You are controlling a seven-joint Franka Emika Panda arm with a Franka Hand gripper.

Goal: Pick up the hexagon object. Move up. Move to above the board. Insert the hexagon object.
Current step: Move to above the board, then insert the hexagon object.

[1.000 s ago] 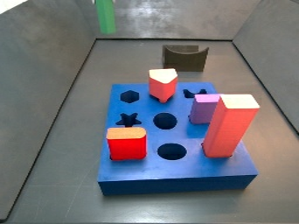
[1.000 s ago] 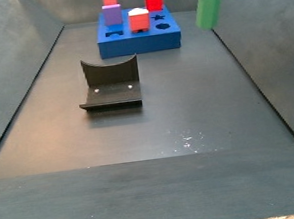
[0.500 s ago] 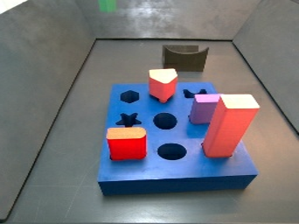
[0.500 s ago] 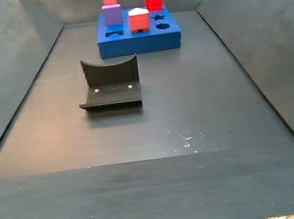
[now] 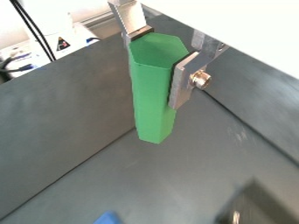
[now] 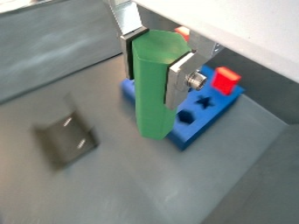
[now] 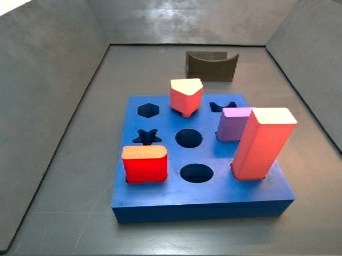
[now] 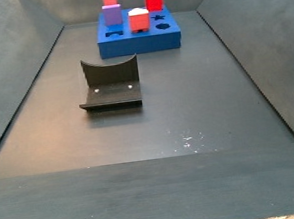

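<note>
Wrist views: the pincer (image 5: 160, 54) is clamped on the hexagon object (image 5: 156, 87), both silver fingers (image 6: 181, 73) pressed to its flat sides; the green rod hangs upright, clear of the floor. In a wrist view the board (image 6: 201, 112) lies below and off to one side, so the rod is not yet over it.

Side views: neither pincer nor rod appears; both are above the frame. The board (image 7: 201, 200) shows its hexagon hole (image 7: 147, 106) vacant. The fixture (image 8: 108, 87) stands apart.

Status, by judgement: pick-up and lift complete; 2 steps remain, travel above the board and insertion.
</note>
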